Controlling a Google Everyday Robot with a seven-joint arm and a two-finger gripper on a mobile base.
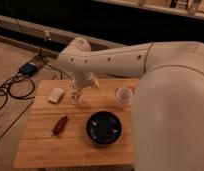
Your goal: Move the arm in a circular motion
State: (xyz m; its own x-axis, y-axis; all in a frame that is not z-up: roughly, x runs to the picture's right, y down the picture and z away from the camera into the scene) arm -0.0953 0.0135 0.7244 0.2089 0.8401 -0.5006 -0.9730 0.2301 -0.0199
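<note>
The arm is a thick off-white tube with small dark screw holes. It reaches from the right edge across to a rounded joint above the back of the wooden table. Its pale gripper hangs down from that joint over the table's back middle, next to a small clear bottle. A bulky arm segment fills the right side and hides the table's right end.
On the table are a black bowl, a white cup, a pale sponge and a red-brown object. Cables and a blue device lie on the floor at left.
</note>
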